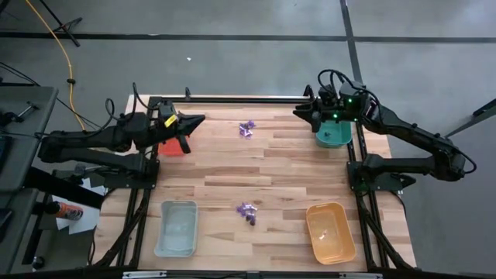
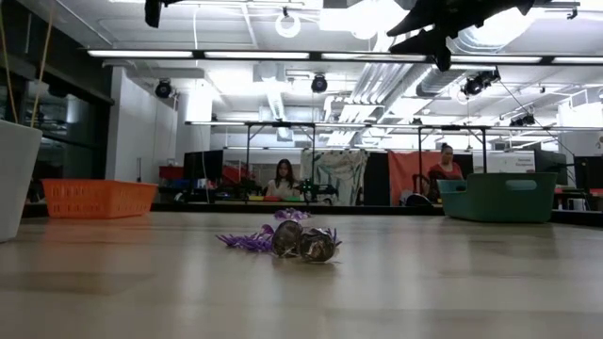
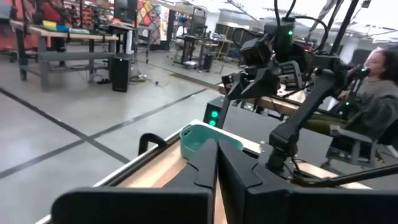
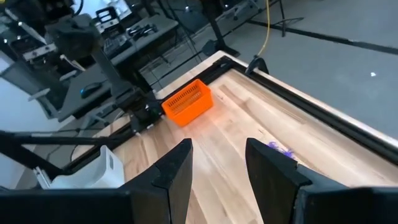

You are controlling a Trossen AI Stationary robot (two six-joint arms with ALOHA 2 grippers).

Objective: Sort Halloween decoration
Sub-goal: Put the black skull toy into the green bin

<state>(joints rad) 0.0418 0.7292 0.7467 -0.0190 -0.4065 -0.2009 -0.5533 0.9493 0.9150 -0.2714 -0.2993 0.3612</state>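
1. Here, the Halloween decoration lies in two small heaps on the wooden table: a far purple cluster near the back edge, roughly midway between the two arms, and a near purple cluster between the two front trays
2. In the low view the near heap shows as spiky purple pieces with two dark roundish pieces touching each other at its front; the right wrist view catches a purple bit beside that arm's own finger
3. Around the pieces stand four trays, each well apart from both heaps: a pale blue tray at front left, an orange tray at front right, a green tray at back right, a red tray at back left, mostly hidden under the left arm
4. The left gripper hangs above the back left of the table, over the red tray's edge, its fingers pressed together with nothing between them
5. The right gripper hangs above the back right, just beside the green tray, jaws parted with an empty gap and nothing held
6. Beyond the table, two people sit in the room
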